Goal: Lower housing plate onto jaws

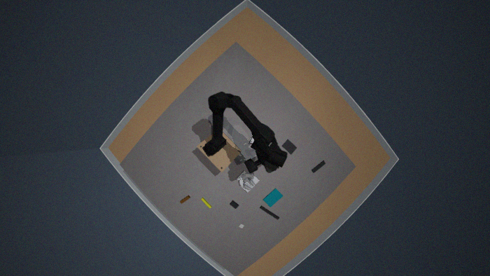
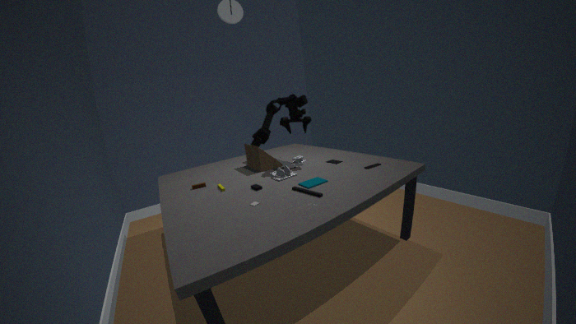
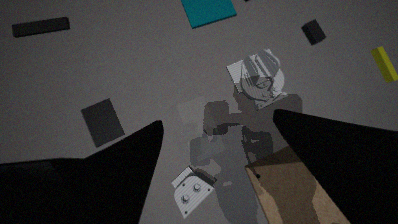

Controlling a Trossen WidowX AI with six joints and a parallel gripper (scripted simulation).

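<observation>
The white base assembly [image 1: 248,181] [image 2: 284,173] [image 3: 260,77] stands on the table, with curved jaw parts rising from it; its pins and stubs are too small to tell apart. A separate white piece [image 2: 299,159] [image 3: 192,192], which looks like the housing plate, lies apart from it, near the wooden wedge. Two round bosses and small holes show on it in the wrist view; the arm mostly covers it in the top view. My gripper [image 2: 298,131] [image 3: 217,120] is open and empty, pointing down high above the table. Both white items are well below the fingers.
The arm stands on the wooden wedge [image 1: 217,162] [image 2: 257,159] [image 3: 285,187]. A teal block [image 1: 273,197] [image 2: 313,182] [image 3: 210,11], black bar [image 1: 269,212] [image 2: 307,192], small black block [image 1: 234,204] [image 2: 256,187] [image 3: 313,32] and yellow stick [image 1: 206,203] [image 2: 221,187] [image 3: 384,64] lie around the base. A dark square [image 1: 289,146] [image 2: 334,161] [image 3: 103,122] lies aside.
</observation>
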